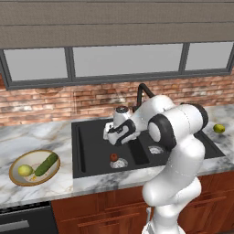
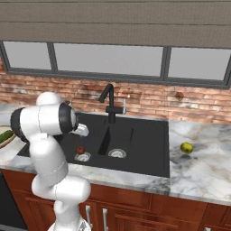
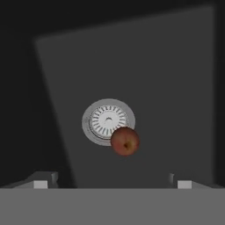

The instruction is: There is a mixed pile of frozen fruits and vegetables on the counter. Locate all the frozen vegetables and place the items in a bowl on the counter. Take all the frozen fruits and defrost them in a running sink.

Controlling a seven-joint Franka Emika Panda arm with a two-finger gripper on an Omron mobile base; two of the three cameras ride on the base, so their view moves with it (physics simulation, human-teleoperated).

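A small dark red ball (image 3: 125, 141) lies on the floor of the black sink's (image 1: 91, 146) left basin, at the edge of the round steel drain (image 3: 105, 121); it also shows in both base views (image 1: 114, 157) (image 2: 80, 150). My gripper (image 3: 112, 183) hangs above it, open, fingertips wide apart with nothing between them (image 1: 111, 137). On the left counter the golden-rimmed bowl (image 1: 11, 171) holds the long green cucumber-like piece (image 1: 46, 164) and a pale yellow-green ball (image 1: 25, 170). A brighter yellow-green lemon-like ball (image 1: 219, 128) (image 2: 187, 147) sits on the marble counter right of the sink.
The black gooseneck tap (image 2: 108, 101) rises behind the divider between the two basins. A brick wall and windows close off the back. My arm's elbow (image 1: 176, 128) bulks over the right basin. Wooden cabinets run below the counter.
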